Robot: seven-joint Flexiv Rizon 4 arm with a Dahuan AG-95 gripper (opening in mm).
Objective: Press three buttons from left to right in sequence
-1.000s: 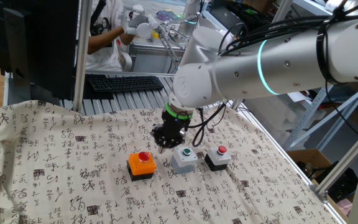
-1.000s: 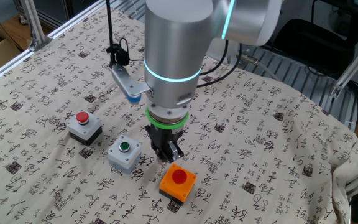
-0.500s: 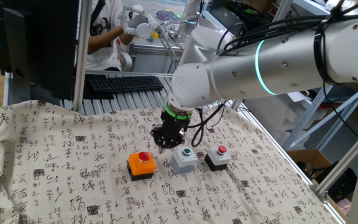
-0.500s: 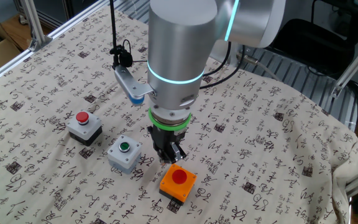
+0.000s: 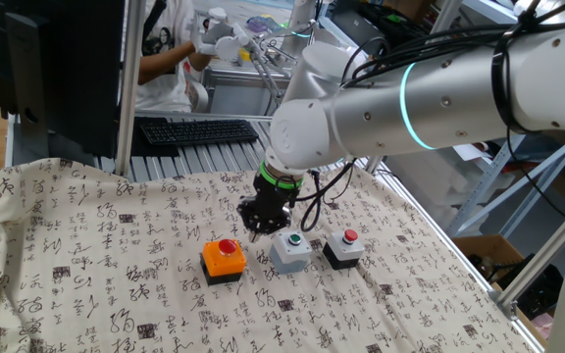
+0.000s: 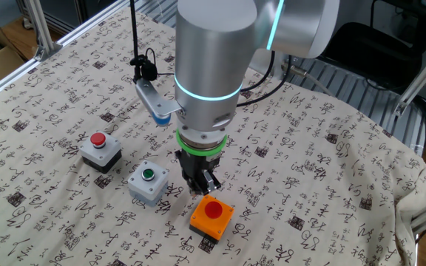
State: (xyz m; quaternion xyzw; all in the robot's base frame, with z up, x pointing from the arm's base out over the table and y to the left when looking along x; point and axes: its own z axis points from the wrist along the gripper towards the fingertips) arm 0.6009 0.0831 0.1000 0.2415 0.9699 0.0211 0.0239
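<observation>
The fingers (image 6: 201, 185) are closed on nothing and point straight down, hanging just behind the orange box with red button (image 6: 212, 214), above the patterned cloth on the tabletop (image 6: 331, 162). Beside the orange box sits the light grey box with green button (image 6: 148, 183), and beyond that the box with small red button (image 6: 99, 149).

The likely risk: the fingertips stand off the red cap's centre, so a straight descent could strike the box's rim or the cloth, missing the press or shoving the box toward its grey neighbour and spoiling the sequence.
</observation>
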